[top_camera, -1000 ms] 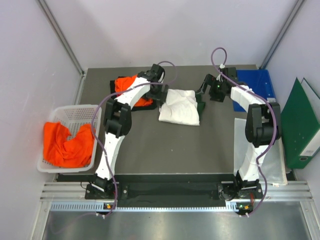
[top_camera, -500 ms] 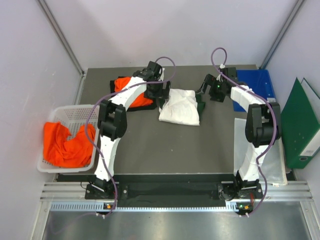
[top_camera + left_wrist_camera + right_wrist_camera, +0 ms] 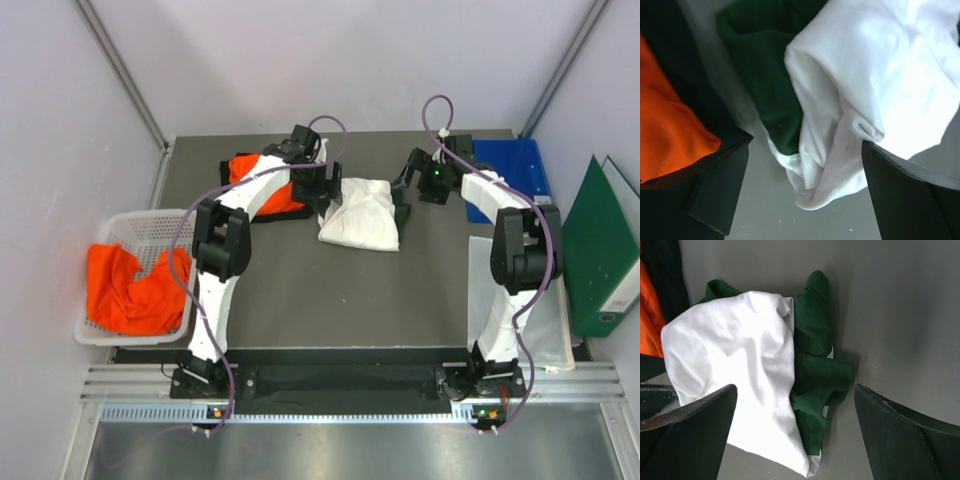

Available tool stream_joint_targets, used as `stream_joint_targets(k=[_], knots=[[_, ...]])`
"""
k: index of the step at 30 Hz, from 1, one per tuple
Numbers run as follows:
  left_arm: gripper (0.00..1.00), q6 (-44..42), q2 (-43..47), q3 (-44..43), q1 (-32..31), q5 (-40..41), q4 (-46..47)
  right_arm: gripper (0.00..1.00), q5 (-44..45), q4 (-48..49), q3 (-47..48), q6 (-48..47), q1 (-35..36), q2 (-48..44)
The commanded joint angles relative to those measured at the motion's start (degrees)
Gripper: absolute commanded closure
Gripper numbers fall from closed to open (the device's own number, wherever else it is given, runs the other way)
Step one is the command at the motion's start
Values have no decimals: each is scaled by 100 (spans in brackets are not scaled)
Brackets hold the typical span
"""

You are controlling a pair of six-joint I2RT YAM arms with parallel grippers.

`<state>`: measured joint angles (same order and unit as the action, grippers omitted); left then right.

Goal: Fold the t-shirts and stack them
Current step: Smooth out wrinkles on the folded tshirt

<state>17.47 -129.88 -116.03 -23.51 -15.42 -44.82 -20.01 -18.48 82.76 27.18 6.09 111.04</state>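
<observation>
Black fingers (image 3: 715, 200) of the left gripper (image 3: 805, 187) stand wide apart, clamped on nothing. Between them lies the bunched left edge of the white-and-green shirt (image 3: 880, 75), a dark green sleeve tucked behind the white fold. The right gripper (image 3: 797, 435) is likewise spread wide and empty over the shirt's right side, where green cloth pokes out from under the white.

In the top view the shirt sits at the far middle of the table (image 3: 330, 300), folded but lumpy, flanked by both grippers. A folded orange shirt (image 3: 245, 168) lies just to its left, partly under the left arm. More orange cloth (image 3: 135, 290) is crumpled in the basket (image 3: 140, 225).

My reading: folding is about done and stacking is the step in hand. Next I need both grippers low enough to catch every layer of the bundle, then carry it onto the orange shirt without it unfolding.
</observation>
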Motion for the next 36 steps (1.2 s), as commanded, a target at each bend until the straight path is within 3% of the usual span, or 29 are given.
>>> stream_joint_targets(k=[1,9,12,15,18,19,22,28,36], knots=[[1,81,551,-69,136,582,166,0,-99,143,65,7,-46,-74],[1,142,956,343,145,233,342,0,-415,222,249,-11,-37,49],[1,151,1035,423,153,119,315,6,-582,109,476,-81,41,66],[1,107,1027,502,145,-293,429,22,-810,46,618,-169,103,66],[1,221,781,458,136,-654,456,57,-1257,177,610,-46,138,145],[1,239,711,389,136,-655,439,80,-1373,274,610,15,138,189],[1,239,465,283,127,-638,307,100,-1795,494,636,94,252,286],[1,300,78,168,136,-997,211,100,-2428,152,1452,-107,744,943],[1,318,-212,300,127,-875,228,100,-2666,73,1989,59,1079,1622]])
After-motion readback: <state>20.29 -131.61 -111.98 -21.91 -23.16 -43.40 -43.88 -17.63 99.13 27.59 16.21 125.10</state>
